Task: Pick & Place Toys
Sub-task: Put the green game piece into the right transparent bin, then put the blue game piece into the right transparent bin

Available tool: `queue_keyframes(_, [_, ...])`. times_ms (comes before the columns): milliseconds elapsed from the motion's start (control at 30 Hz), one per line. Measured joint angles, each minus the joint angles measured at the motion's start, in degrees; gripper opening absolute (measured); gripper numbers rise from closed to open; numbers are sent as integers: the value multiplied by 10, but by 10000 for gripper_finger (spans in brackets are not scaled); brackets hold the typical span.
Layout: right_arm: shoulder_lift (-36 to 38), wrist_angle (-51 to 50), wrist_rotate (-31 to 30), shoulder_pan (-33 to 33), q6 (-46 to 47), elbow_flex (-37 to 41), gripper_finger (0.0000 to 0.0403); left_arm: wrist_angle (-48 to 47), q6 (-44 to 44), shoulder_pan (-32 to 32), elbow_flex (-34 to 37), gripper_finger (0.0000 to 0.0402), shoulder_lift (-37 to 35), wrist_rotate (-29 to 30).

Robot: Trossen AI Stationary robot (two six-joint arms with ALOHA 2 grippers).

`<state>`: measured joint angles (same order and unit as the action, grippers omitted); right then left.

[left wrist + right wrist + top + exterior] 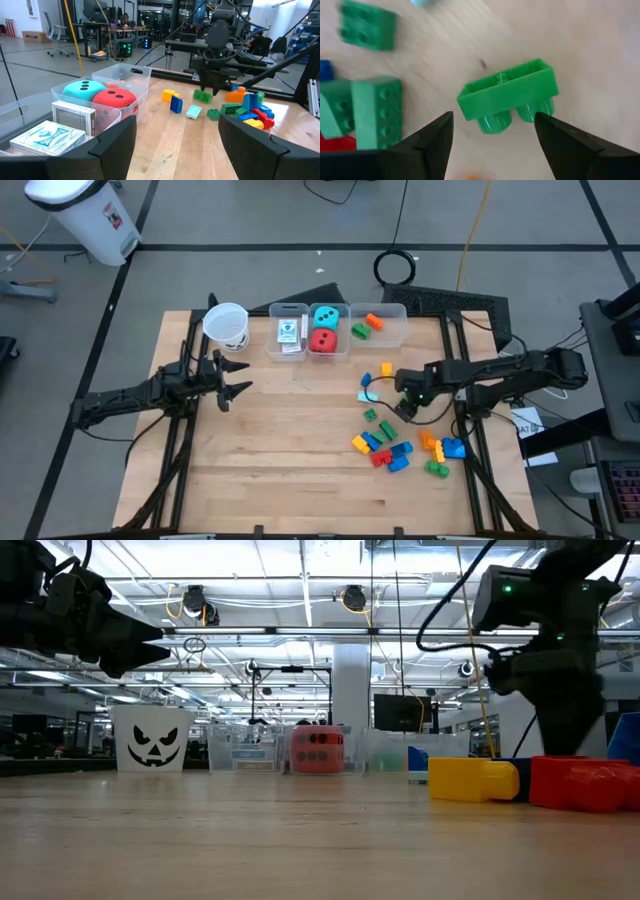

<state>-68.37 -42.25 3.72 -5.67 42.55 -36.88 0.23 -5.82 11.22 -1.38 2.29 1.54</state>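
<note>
While the right gripper (406,408) hangs over the scattered bricks (400,448) on the right half of the table (290,470), a green brick (509,102) lies on its side just ahead of its two fingers (427,142), in line with the gap between them; the fingers stand apart and hold nothing. More green bricks (367,25) lie near it on the wood. The left gripper (228,378) waits over the left side of the table, close to the white cup (227,326), and its fingers (112,140) are also spread and empty. At the far edge stand three clear bins (336,328): one holds two card packs (55,131), the middle one holds the teal die (84,90) and the red die (115,99), and the last holds a few bricks. Beyond the light wooden table is a big workshop with desks, monitors and ceiling lights.
</note>
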Motion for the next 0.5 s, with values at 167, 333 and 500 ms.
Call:
queue_keyframes(167, [-1,8,90,-12,-75,-20,253,0,0,0,0,287,0,0])
queue_keyframes(333, [0,-131,180,5,-64,-111,224,0,0,0,0,287,0,0])
queue_keyframes(500, [1,-254,206,85,13,-160,142,0,0,0,0,287,0,0])
